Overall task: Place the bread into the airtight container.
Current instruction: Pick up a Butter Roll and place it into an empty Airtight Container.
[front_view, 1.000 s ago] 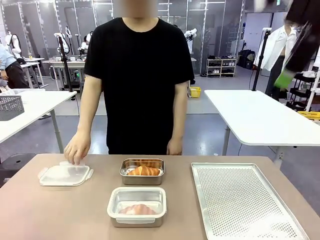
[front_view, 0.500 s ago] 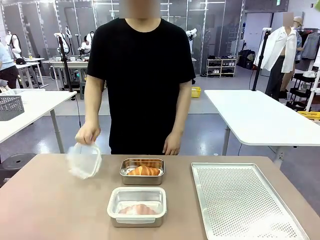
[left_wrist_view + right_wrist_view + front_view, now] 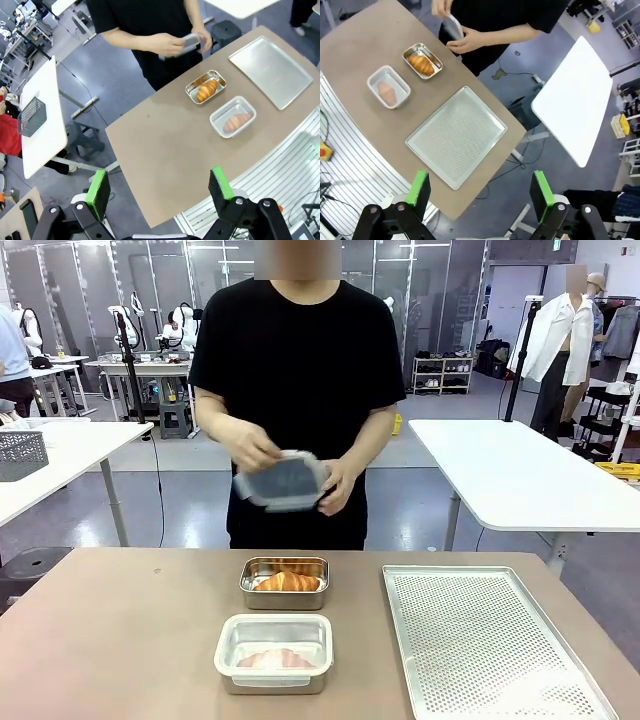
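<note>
Front view: clear rounded lid (image 3: 284, 481) in hands; croissant (image 3: 287, 582) in steel tin (image 3: 286, 601).

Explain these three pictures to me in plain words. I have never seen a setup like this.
The front view looks across a brown table at a person, whose hands hold a clear container lid at waist height. The other two pictures come from cameras on the wrists of two robot arms, raised high and looking down.

The black fingers with green pads at the bottom of each are the grippers: the left gripper and the right gripper, both open and empty.

On the table sit a small steel tray holding a croissant, a clear airtight container with another piece of bread already inside, and a large perforated baking tray.
</note>
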